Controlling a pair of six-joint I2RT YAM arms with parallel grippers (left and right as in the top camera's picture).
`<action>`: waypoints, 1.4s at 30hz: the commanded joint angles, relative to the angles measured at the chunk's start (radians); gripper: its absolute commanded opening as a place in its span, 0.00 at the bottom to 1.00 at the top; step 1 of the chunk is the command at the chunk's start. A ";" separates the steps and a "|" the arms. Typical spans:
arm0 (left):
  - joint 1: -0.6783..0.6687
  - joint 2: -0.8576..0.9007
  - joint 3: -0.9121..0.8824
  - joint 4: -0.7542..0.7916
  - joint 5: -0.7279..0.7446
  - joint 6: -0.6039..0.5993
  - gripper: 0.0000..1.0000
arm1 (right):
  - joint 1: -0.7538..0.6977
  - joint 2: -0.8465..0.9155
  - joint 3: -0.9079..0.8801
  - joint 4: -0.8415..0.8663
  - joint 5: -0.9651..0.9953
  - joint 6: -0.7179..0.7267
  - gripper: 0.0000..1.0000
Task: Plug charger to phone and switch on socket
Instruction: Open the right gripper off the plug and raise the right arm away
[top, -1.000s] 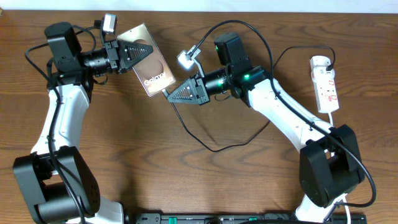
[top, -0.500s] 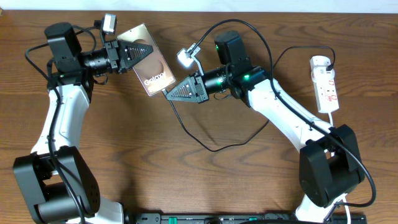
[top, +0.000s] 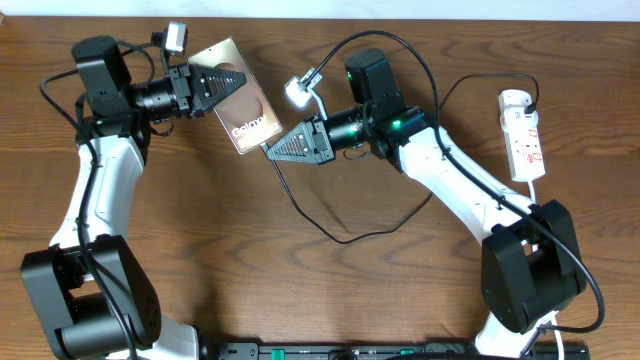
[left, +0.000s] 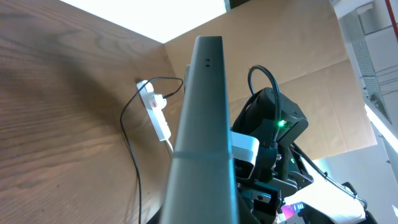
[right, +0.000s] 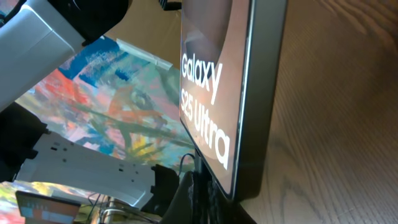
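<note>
The right jaws, pinched narrow on the charger (top: 345, 241), have edged up to the phone's (top: 245, 112) lower end. The left jaws clamp the phone. Plugging looks close; socket (top: 524, 140) untouched.

Places phone (top: 250, 125) left of centre toward the table's (top: 300, 300) far edge, between both grippers. Finds left gripper (top: 228, 87) on its left side and right gripper (top: 272, 153) at its near right corner. Traces charger (top: 330, 232) from the right gripper's tip, looping toward the near side, then rightward to the right arm. Locates socket (top: 524, 135) on the table at far right, well apart from the phone.
</note>
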 joint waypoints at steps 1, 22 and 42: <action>-0.022 -0.009 -0.020 -0.002 0.062 0.010 0.07 | -0.013 -0.021 0.020 0.024 0.028 0.001 0.13; -0.023 -0.009 -0.020 -0.040 0.013 0.006 0.07 | -0.266 -0.021 0.020 -0.145 0.128 -0.069 0.48; -0.214 0.028 -0.020 -0.298 -0.244 0.164 0.07 | -0.291 -0.022 0.252 -0.734 0.695 -0.399 0.49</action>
